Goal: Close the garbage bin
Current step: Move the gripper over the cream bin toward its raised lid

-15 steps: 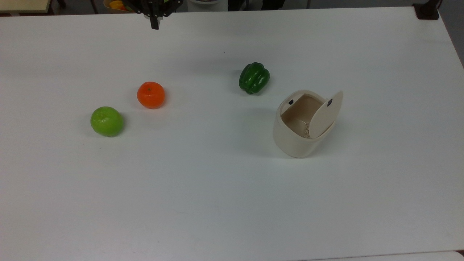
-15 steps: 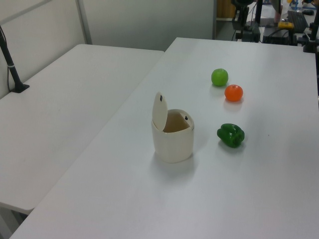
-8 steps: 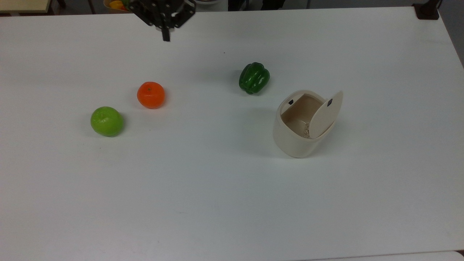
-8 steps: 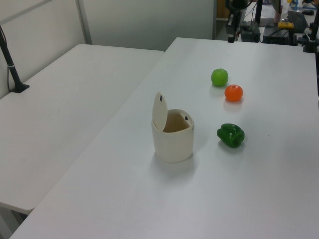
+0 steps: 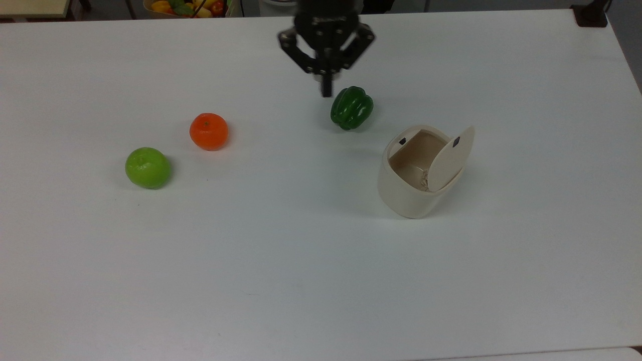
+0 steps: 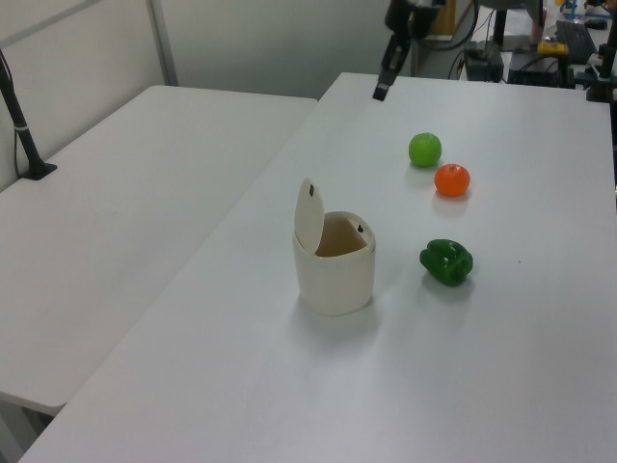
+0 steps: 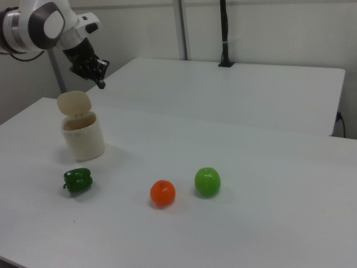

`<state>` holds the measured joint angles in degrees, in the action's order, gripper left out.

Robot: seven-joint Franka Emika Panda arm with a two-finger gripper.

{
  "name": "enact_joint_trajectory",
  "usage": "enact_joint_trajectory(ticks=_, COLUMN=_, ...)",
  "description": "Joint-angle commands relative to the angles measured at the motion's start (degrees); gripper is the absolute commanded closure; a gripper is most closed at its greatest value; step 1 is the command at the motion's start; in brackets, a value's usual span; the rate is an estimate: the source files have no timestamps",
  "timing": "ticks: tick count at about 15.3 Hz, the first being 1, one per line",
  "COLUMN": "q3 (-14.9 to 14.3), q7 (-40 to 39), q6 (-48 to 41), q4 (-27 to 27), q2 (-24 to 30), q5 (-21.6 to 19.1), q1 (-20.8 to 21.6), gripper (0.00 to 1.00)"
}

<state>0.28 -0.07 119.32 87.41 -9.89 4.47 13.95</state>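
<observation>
The closed jaws of the gripper [image 5: 326, 92] had been carried right toward the garbage bin [image 5: 412, 184], its lid [image 5: 450, 158] still raised

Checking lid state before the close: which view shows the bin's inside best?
Top view: it looks down into the open garbage bin, showing its interior walls, something pale at the bottom, and the raised lid. The left view shows the bin side-on with only a shallow glimpse inside. The right view shows its outside and the upright lid.
</observation>
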Motion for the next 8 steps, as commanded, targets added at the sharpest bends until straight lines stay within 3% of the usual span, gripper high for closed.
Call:
enact_joint_trajectory(ticks=1, q3=-0.54, q7=0.69, q6=8.28, q4=-0.13, q2=-2.41, q5=-0.77, q1=3.71, gripper=1.0)
enact_joint_trajectory(ticks=8, q3=-0.46, q7=0.69, q6=21.64, q4=-0.04, q2=-7.42, q5=-0.77, q1=9.33, gripper=1.0)
